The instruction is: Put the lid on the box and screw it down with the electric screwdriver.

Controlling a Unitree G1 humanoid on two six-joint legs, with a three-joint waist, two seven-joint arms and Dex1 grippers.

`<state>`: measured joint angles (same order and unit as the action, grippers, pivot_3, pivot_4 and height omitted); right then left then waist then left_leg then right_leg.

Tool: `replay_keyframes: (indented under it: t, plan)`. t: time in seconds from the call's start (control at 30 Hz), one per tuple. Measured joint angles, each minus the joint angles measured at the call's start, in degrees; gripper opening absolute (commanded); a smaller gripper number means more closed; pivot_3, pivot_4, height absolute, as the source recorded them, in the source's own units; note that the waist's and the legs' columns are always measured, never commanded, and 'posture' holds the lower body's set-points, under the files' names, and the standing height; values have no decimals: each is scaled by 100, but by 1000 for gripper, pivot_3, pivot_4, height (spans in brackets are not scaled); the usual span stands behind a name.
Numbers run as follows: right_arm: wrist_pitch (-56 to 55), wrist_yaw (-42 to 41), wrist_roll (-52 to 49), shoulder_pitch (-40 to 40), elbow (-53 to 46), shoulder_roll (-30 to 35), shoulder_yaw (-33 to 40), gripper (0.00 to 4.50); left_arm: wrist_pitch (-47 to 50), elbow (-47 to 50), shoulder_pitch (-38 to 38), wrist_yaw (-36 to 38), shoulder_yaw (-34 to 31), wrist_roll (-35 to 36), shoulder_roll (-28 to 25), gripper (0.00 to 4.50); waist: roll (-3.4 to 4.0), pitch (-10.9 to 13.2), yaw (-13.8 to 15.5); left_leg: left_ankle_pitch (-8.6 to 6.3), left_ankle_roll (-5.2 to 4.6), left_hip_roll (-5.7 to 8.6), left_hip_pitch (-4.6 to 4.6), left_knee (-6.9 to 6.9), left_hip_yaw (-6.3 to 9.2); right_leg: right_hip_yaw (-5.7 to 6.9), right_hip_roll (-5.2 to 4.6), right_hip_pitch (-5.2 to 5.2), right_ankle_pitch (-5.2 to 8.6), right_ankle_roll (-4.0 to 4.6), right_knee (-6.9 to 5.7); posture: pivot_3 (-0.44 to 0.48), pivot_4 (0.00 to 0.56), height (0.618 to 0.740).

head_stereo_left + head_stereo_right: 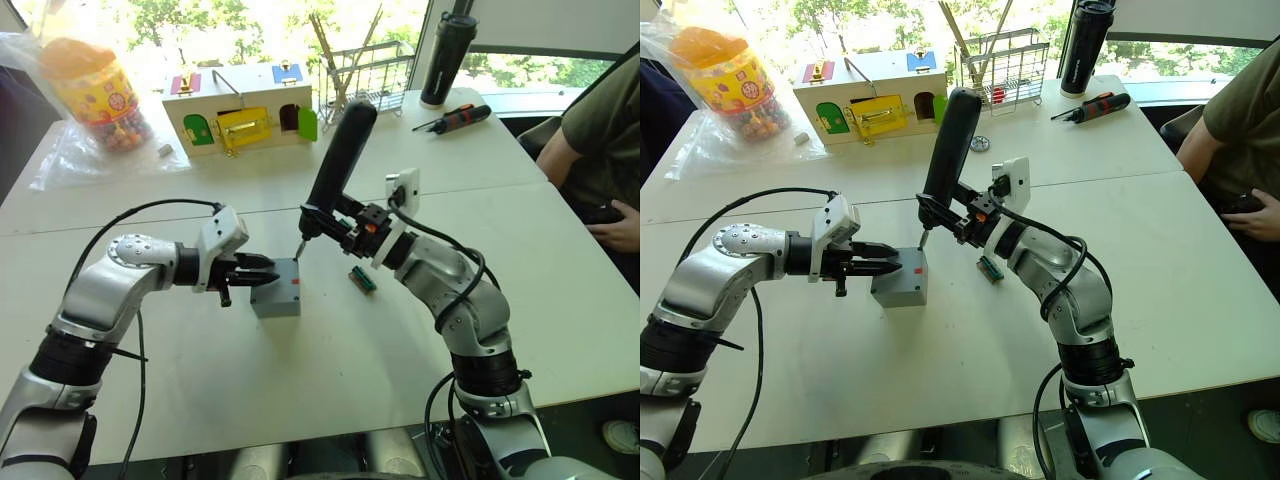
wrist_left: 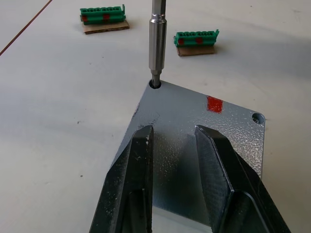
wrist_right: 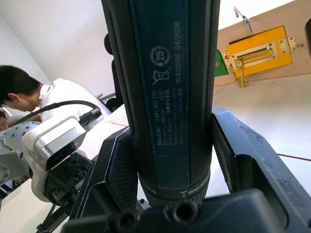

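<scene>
From the head views, the box [image 1: 277,291] sits near the middle of the white worktop [image 1: 330,400] with the lid [image 2: 204,121] already seated flat on top, red mark up. The left gripper [image 1: 262,270] reaches in from the robot's left with its fingers at the box's upper edge, apparently steadying it against the driver's twist; whether they press on the lid cannot be told. The right gripper [image 1: 345,222] is clamped round the lower body of the electric screwdriver [image 1: 338,165], holding it nearly upright, tilted slightly, so the bit comes down on the back right corner of the lid. A small green connector [image 1: 362,279] lies just beside the right wrist. In the left wrist view, the two black fingers [image 2: 127,189] stand apart over the lid, closed on nothing, while the bit [image 2: 157,43] is entered in a corner screw hole [image 2: 155,84]; another hole [image 2: 257,117] is free. In the right wrist view, the jaws squeeze the driver's dark barrel from both sides, keeping it steady.
</scene>
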<state>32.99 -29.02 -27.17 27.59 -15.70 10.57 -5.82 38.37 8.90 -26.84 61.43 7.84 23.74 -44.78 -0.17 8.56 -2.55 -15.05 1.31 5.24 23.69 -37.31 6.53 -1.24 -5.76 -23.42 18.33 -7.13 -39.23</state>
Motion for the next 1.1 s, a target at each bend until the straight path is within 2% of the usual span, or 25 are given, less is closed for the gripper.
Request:
replay_keyframes:
  t: [0.23,0.37,0.6,0.8,0.97,1.1]
  plan:
    - [-169,-176,461,275,8,158,-500,1884,6,67,29,33,22,-9,-33,1326,-1,-1,-4,0,0,-2,-1,0,0,0,2,0,0,0,0,0,150,740]
    - [-219,-292,701,424,75,186,-759,1884,-63,144,132,66,39,-71,-115,1326,-1,-4,-5,-1,-1,-3,-33,14,-2,-2,3,26,1,1,3,0,150,740]
    - [-204,-269,1003,577,211,143,-969,1884,-169,163,196,65,54,-151,-114,1326,-2,-37,-3,-2,-2,-6,-37,18,-2,-4,8,28,1,1,3,0,150,740]
    - [-147,-196,1064,554,307,18,-958,1884,-171,194,253,52,96,-192,-96,1326,-2,-95,-1,-6,-8,-7,-51,21,0,-5,8,45,1,2,10,0,150,740]
    - [-137,-149,1067,406,328,-75,-923,1884,-169,194,309,34,114,-203,-20,1326,-1,-100,9,-31,-44,-7,-130,35,2,-7,9,103,3,2,28,0,150,740]
    - [-138,-148,1069,335,328,-93,-867,1884,-182,195,321,27,154,-211,-18,1326,1,-117,9,-44,-64,-8,-136,35,2,-11,10,109,4,2,33,0,150,740]
